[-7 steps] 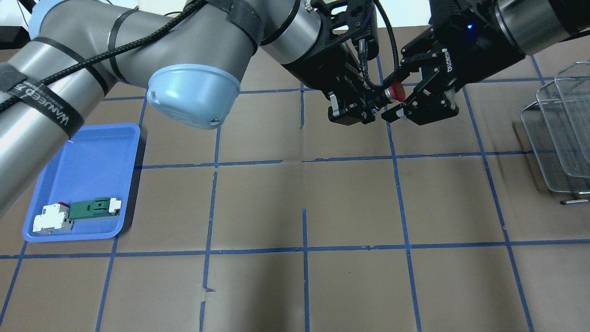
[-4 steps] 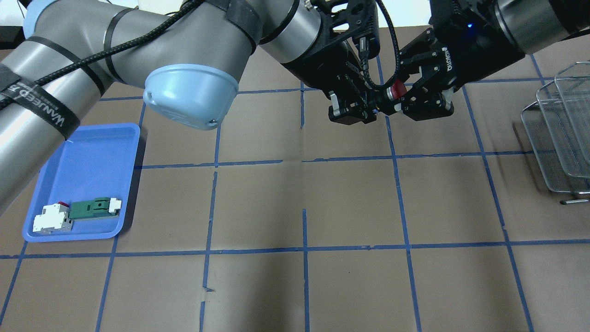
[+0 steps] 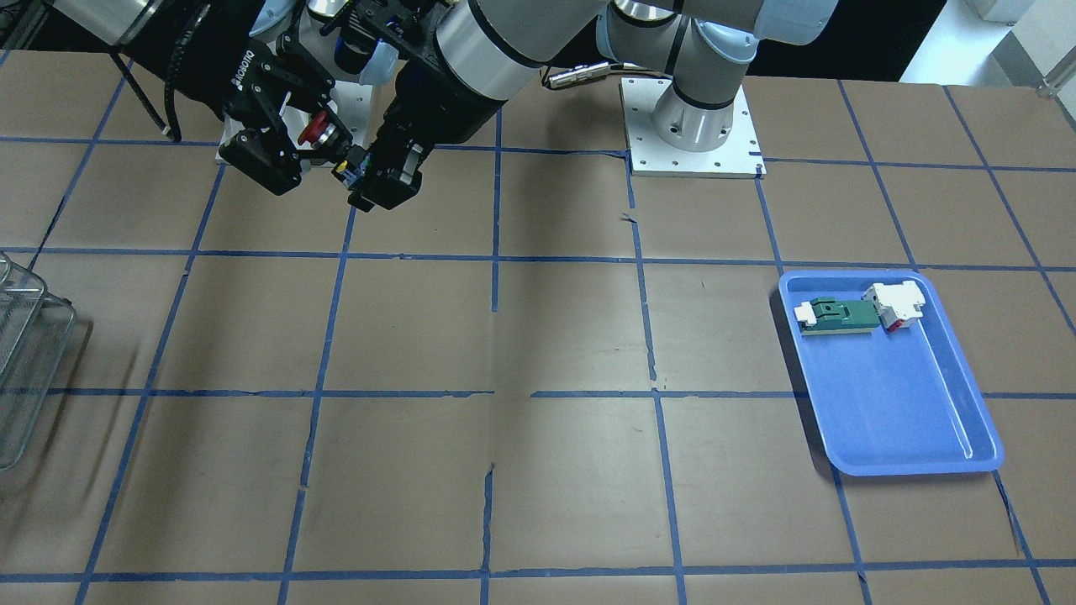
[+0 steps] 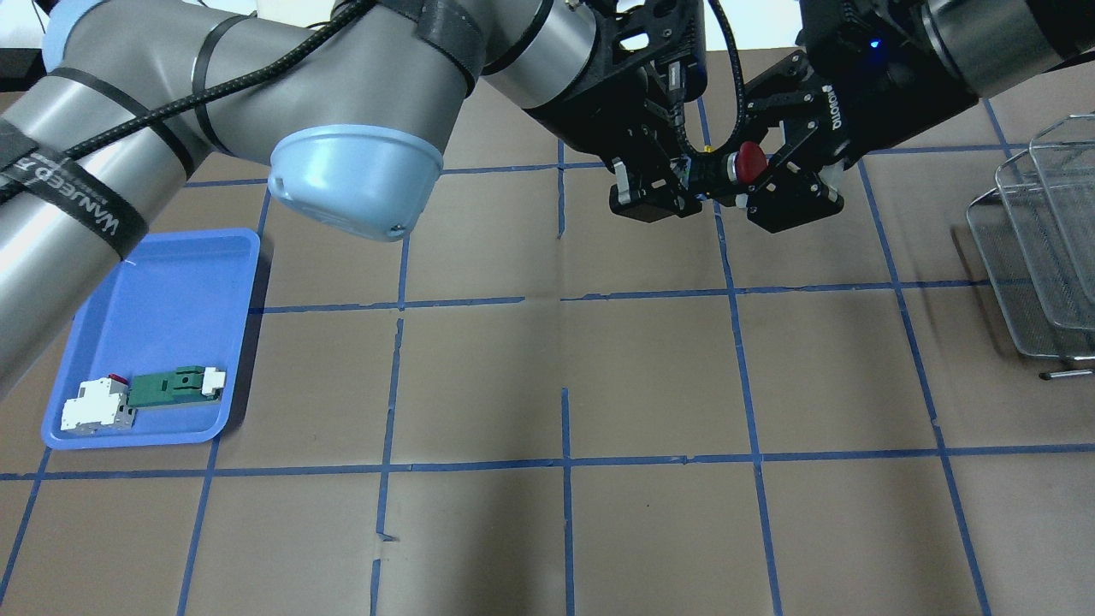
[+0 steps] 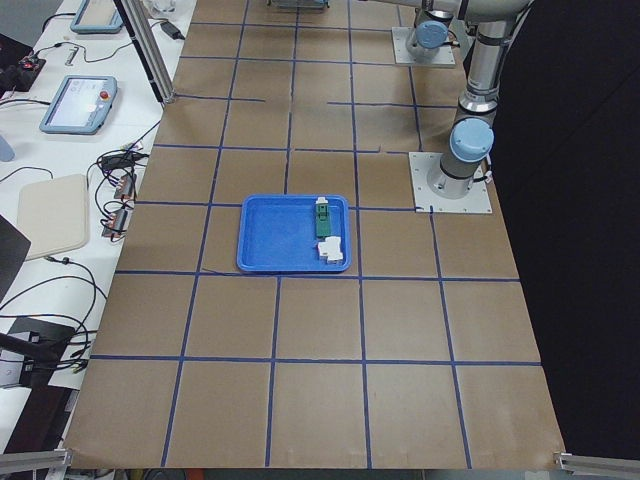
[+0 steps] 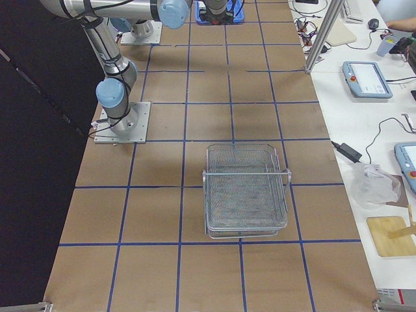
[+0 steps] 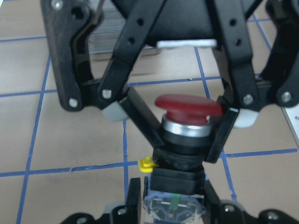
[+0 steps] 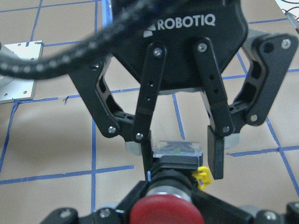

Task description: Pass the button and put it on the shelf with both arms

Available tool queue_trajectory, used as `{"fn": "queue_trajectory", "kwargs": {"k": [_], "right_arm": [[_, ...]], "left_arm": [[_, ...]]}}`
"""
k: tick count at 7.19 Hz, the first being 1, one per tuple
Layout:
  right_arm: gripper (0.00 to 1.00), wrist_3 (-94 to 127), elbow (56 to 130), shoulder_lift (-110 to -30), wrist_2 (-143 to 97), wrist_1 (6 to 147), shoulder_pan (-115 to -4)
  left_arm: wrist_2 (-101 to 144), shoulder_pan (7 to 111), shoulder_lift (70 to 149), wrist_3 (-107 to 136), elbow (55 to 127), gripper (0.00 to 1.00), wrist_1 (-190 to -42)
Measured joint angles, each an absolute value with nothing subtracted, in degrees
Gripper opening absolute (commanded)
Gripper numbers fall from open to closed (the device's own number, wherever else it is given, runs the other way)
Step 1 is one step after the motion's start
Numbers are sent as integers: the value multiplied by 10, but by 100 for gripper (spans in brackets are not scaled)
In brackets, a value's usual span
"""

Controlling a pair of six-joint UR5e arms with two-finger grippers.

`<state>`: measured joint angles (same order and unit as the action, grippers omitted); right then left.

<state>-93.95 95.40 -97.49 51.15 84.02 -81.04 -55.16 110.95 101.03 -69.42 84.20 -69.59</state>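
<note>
The button (image 4: 751, 161), red cap on a black body, hangs in the air between both grippers over the far middle of the table; it also shows in the front view (image 3: 317, 130). My right gripper (image 4: 741, 176) is shut on its black body just under the cap, as the left wrist view (image 7: 187, 135) shows. My left gripper (image 4: 697, 185) sits around the button's clear base, its jaws slightly apart; the right wrist view (image 8: 180, 158) shows a small gap beside one pad (image 8: 215, 156). The wire shelf (image 4: 1039, 257) stands at the right edge, away from both grippers.
A blue tray (image 4: 171, 265) at the front left holds a white-and-green block (image 4: 175, 385) and a white block with red (image 4: 94, 406). The shelf also shows in the right side view (image 6: 247, 188). Blue tape lines grid the brown table.
My right gripper has shut on the button under its cap. The button is still about where it was, between both grippers; my left gripper's jaws have loosened.
</note>
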Motion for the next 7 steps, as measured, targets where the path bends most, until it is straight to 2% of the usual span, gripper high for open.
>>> {"fn": "queue_trajectory", "kwargs": {"k": [1,7], "right_arm": [[0,-940,954,-974,512,840,-810],[0,-980,958,-969,527,844,-797]], "left_arm": [[-552,1109,1010,-694,842,100,-696],[-588,1091,988,-692,846,100,-726]]}}
